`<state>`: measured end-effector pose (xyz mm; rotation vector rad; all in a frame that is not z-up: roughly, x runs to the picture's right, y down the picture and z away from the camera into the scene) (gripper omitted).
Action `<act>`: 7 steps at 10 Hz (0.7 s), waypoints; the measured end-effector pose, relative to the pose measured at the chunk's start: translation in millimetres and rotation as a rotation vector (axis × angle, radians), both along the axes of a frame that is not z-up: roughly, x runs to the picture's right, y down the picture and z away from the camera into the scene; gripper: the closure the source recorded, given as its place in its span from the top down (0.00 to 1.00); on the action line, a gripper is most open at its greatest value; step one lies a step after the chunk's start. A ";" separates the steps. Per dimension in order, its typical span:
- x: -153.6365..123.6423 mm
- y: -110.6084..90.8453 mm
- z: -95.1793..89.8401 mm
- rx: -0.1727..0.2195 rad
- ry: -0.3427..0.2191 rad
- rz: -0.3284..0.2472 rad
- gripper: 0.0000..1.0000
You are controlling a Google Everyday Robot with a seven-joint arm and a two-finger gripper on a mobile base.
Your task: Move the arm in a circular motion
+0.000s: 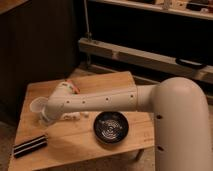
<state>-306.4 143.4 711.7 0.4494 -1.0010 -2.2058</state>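
The large glossy white arm reaches from its thick shoulder at the lower right leftwards across a small wooden table. Its rounded wrist joint bends down over the table's left part. The gripper is at the arm's left end, well above the tabletop and mostly hidden under the wrist, right next to a white cup.
A black bowl sits near the table's front edge under the forearm. A black striped flat object lies at the front left corner. Small white bits and a reddish-white item lie near the wrist. Dark shelving stands behind.
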 end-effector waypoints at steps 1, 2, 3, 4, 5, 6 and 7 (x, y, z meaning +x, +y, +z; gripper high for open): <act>3.5 -15.8 3.5 0.015 -0.002 -0.004 0.04; 9.9 -33.4 8.6 0.029 -0.001 -0.005 0.04; 23.4 -59.7 18.2 0.049 0.009 -0.003 0.04; 36.3 -80.8 25.4 0.064 0.023 0.005 0.04; 47.4 -96.3 30.3 0.077 0.038 0.014 0.04; 72.3 -115.1 37.9 0.088 0.073 0.043 0.04; 92.0 -121.6 39.7 0.096 0.095 0.064 0.04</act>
